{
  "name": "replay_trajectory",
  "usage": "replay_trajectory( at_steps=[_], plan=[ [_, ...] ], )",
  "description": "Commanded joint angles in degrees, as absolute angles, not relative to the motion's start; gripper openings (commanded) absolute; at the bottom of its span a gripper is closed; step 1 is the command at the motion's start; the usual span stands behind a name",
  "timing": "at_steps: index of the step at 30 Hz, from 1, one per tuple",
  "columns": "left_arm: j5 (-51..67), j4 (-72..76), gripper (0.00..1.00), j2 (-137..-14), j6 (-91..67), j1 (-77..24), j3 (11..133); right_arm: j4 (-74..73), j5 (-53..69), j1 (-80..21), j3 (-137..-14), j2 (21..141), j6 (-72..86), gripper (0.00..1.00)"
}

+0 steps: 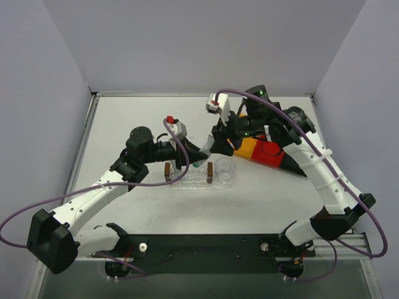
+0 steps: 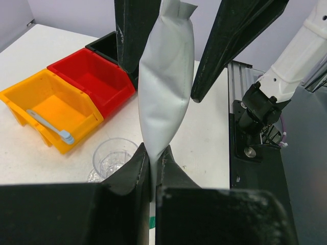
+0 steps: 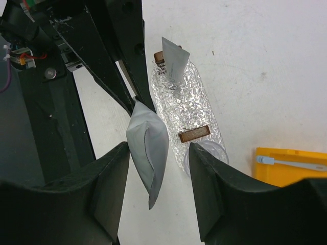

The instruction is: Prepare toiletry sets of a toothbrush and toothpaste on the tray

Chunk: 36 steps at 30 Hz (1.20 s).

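Observation:
A silvery-grey toothpaste tube hangs in the air, and my left gripper is shut on it near its cap. My right gripper stands open around the tube's other end, with a gap at each finger. A second toothpaste tube leans at the far end of the transparent bumpy tray. In the top view both grippers meet just above the tray. A pale blue toothbrush lies in the yellow bin.
Two small brown blocks stand on the tray. A clear cup sits at the tray's right end. The yellow bin, a red bin and a black bin lie in a row under the right arm.

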<state>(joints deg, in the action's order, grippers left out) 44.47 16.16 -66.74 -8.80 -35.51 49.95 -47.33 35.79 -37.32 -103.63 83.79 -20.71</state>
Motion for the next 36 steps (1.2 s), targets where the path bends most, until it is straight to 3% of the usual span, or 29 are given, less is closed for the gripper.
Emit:
replay_trajectory(
  at_steps=[1, 11, 20, 22, 25, 26, 30, 36],
  plan=[
    [47.2, 21.62, 0.0, -66.62, -9.32, -35.42, 50.45, -45.7, 36.74, -38.06, -105.73, 84.81, -20.92, 0.44],
    [47.9, 21.62, 0.0, -66.62, -8.88, -35.42, 49.92, -45.79, 36.91, -39.29, -106.79, 86.4, -20.92, 0.34],
    [47.82, 21.1, 0.01, -66.36, -8.44, -35.42, 49.75, -45.7, 35.08, -40.17, -106.61, 86.66, -21.36, 0.02],
    [46.85, 19.7, 0.09, -66.01, -7.83, -35.42, 50.01, -45.7, 33.41, -40.6, -106.52, 86.75, -21.53, 0.0],
    [44.92, 17.76, 0.3, -65.22, -6.68, -35.07, 50.1, -45.79, 29.63, -40.96, -106.7, 87.01, -21.45, 0.0],
    [44.22, 17.49, 0.42, -64.95, -6.68, -34.89, 50.1, -45.79, 28.58, -41.13, -106.7, 87.1, -21.36, 0.0],
    [41.23, 16.0, 0.62, -63.64, -5.98, -33.75, 49.92, -45.79, 24.44, -41.49, -107.31, 87.89, -20.92, 0.0],
    [38.41, 11.35, 0.68, -62.14, -3.96, -31.73, 51.59, -45.7, 21.54, -42.27, -108.19, 89.3, -20.57, 0.0]
  ],
)
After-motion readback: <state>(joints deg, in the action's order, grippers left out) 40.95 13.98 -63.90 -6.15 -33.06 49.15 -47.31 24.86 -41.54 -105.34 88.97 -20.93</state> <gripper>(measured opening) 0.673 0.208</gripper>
